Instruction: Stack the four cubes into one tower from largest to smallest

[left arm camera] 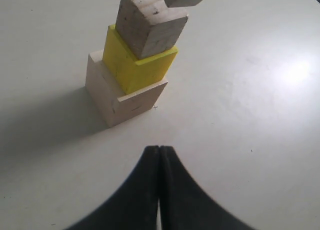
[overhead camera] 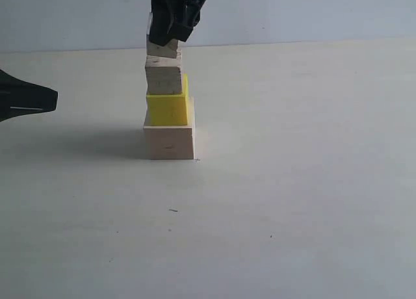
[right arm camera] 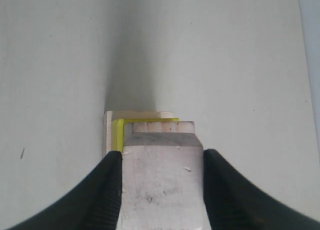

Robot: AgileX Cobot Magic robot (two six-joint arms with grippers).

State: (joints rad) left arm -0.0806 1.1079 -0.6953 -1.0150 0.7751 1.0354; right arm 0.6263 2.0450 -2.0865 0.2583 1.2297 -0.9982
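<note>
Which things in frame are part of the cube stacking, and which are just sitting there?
In the job: largest wood cube, yellow cube, third wood cube, smallest cube, right gripper shut on it.
Just there: left gripper, shut on nothing, off to the side; table.

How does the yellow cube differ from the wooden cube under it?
The yellow cube is bright yellow, the bottom cube pale bare wood. The yellow cube is smaller than the bottom cube. The bottom cube stands on the table; the yellow cube rests on it. Both sit flat and bear cubes above.
</note>
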